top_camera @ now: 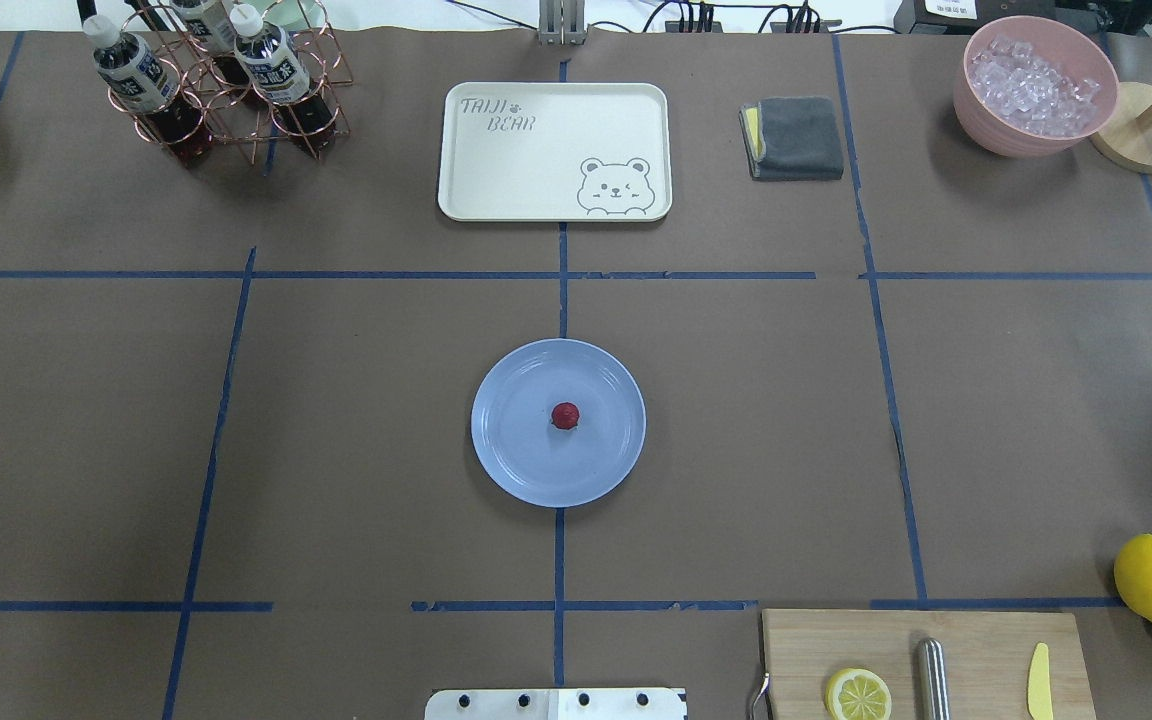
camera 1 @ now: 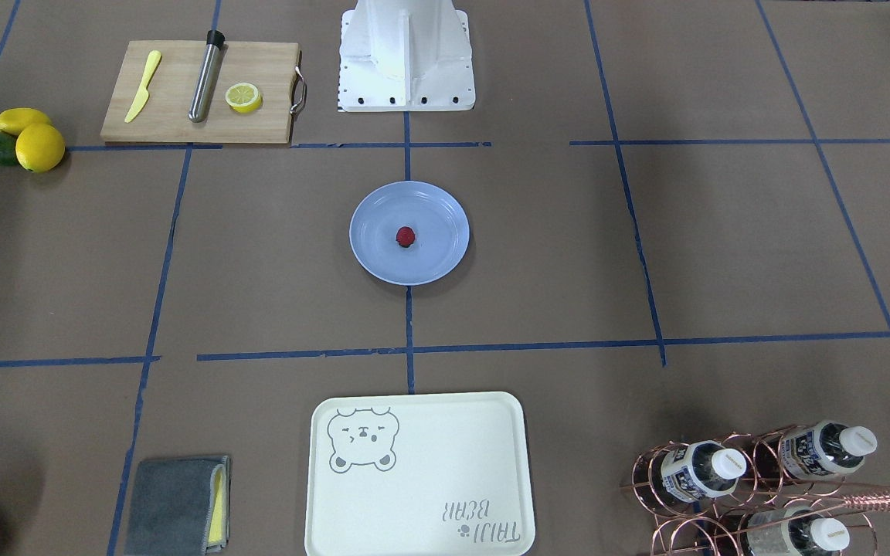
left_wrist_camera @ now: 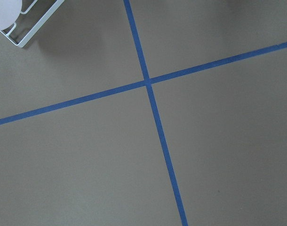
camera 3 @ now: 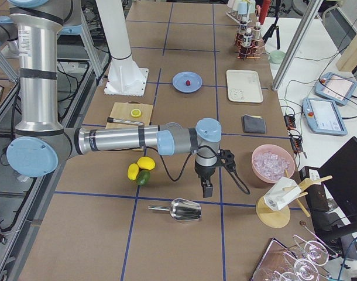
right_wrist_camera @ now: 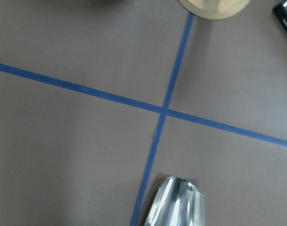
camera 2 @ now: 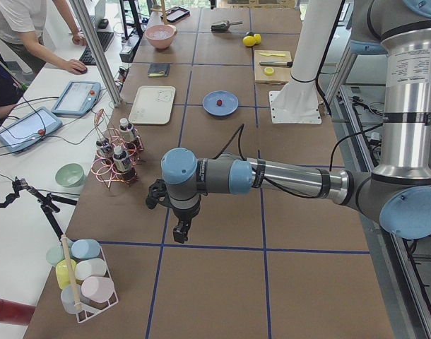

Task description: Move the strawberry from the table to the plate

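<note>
Both arms hang over opposite ends of the table (top_camera: 336,400), the left gripper (camera 2: 181,229) above a tape crossing and the right gripper (camera 3: 206,187) beside a metal scoop (camera 3: 181,209). I cannot tell how either's jaws stand. Farther in, the strawberry (top_camera: 565,415) sits mid-plate (top_camera: 506,460) at the table's centre. It is well apart from both grippers, with neither clearly nearer, and is too small to show its long axis. I judge it already placed.

A: Cutting board (camera 1: 167,116)?
B: It carries a yellow knife (camera 1: 142,86), a steel cylinder (camera 1: 205,76) and a lemon half (camera 1: 244,97), each apart.
A: Elsewhere?
B: Bear tray (camera 1: 429,463); folded grey cloth (camera 1: 174,506); wire rack (top_camera: 254,128) holding bottles (top_camera: 266,65); pink bowl (top_camera: 996,130) of ice (top_camera: 1036,80).
</note>
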